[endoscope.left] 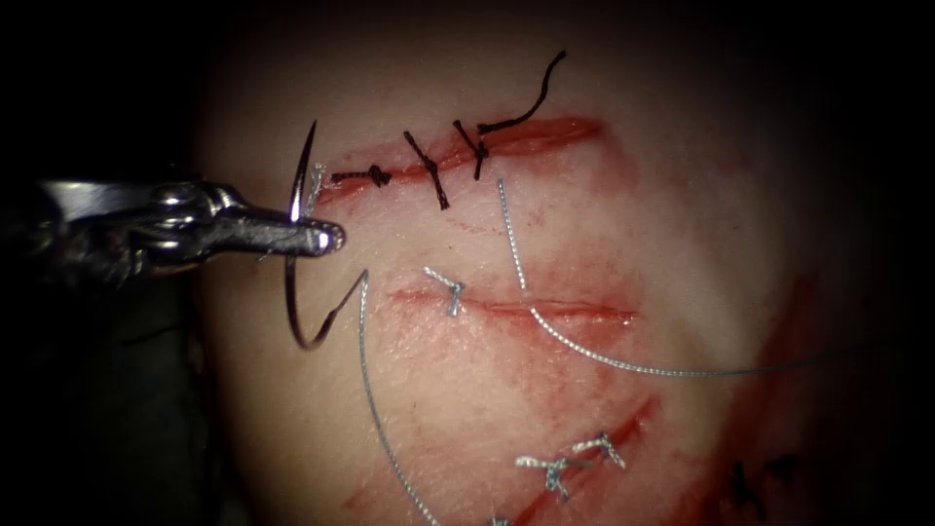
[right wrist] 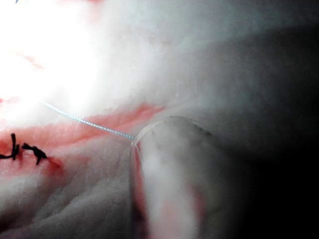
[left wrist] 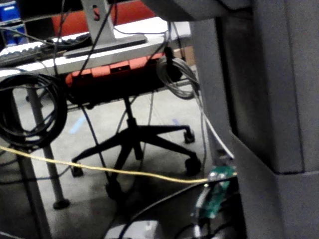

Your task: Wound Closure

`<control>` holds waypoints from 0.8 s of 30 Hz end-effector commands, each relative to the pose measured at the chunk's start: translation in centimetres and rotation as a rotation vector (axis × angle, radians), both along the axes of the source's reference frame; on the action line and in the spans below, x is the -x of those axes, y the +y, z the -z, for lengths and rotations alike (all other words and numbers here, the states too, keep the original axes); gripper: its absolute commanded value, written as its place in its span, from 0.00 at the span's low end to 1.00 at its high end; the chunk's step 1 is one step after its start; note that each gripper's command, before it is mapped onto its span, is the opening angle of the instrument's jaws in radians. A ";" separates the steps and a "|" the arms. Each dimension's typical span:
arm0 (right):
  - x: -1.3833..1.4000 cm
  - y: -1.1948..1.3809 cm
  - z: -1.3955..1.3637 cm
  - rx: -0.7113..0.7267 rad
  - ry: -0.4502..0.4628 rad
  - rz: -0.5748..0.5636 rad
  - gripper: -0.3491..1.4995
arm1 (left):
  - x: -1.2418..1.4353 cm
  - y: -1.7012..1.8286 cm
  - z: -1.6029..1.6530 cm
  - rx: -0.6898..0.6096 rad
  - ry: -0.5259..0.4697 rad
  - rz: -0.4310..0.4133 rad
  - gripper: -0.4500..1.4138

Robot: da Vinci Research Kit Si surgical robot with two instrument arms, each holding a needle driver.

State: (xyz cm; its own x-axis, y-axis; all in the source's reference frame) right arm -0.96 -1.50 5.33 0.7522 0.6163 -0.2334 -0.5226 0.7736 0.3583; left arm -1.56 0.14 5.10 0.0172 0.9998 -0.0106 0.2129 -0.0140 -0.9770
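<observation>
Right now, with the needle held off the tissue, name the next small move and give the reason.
Probably swing the needle toward the middle cut. The left gripper holds it mid-curve, clear of the tissue at the left of the cuts. That cut carries one stitch, and the thread already crosses it; its right part looks open.

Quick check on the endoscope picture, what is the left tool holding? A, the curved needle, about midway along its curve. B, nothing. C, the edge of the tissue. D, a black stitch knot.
A: the left tool has its jaws shut on the needle about mid-curve, clear of the tissue.
</observation>
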 end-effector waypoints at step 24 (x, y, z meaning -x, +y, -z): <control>-2.35 0.21 0.77 -0.560 0.795 -0.795 0.66 | 0.87 -0.76 -0.08 1.435 0.192 -0.333 0.00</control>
